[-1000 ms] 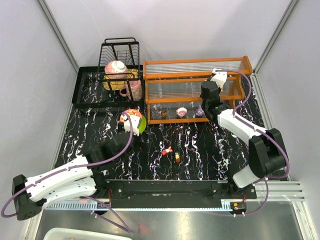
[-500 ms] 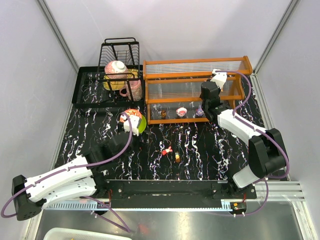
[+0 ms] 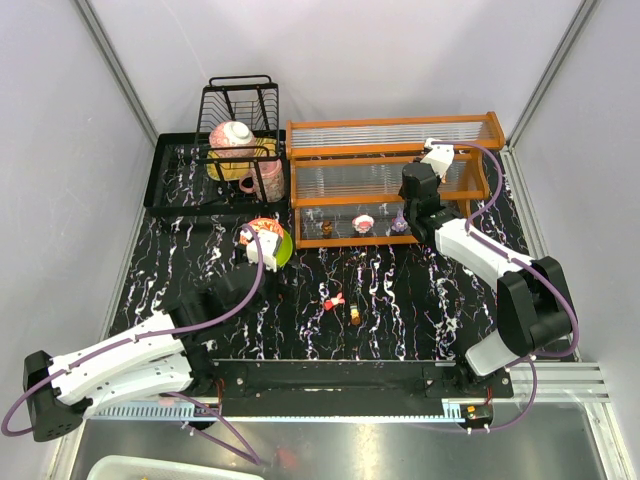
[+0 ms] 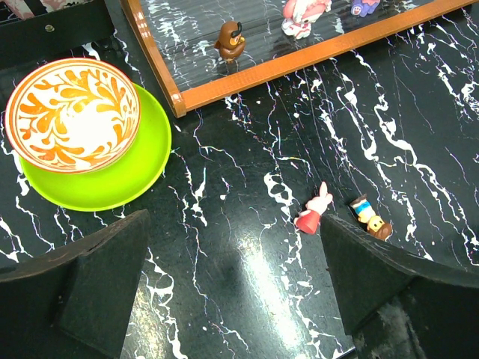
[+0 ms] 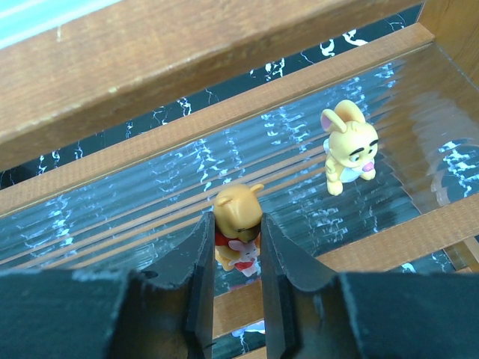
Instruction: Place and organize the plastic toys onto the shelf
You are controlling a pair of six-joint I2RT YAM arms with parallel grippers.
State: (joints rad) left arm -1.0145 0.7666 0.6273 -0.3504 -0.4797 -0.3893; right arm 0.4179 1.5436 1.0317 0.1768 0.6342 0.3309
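Note:
The orange-framed shelf (image 3: 390, 180) stands at the back right. My right gripper (image 3: 413, 192) reaches over its middle tier and is shut on a yellow bear toy (image 5: 239, 209) held at the clear ribbed panel (image 5: 112, 217). A yellow rabbit toy (image 5: 346, 153) stands on the same tier to the right. On the lowest tier stand a brown toy (image 4: 229, 41), a pink-white toy (image 4: 303, 11) and a purple toy (image 4: 364, 6). A red-pink toy (image 4: 314, 213) and a blue-brown toy (image 4: 369, 217) lie on the table. My left gripper (image 4: 232, 284) is open and empty above the table, left of them.
A red patterned bowl (image 4: 73, 112) sits on a green plate (image 4: 112, 183) just left of the shelf's front corner. A black wire dish rack (image 3: 240, 125) with crockery stands on a black tray at the back left. White walls close the sides.

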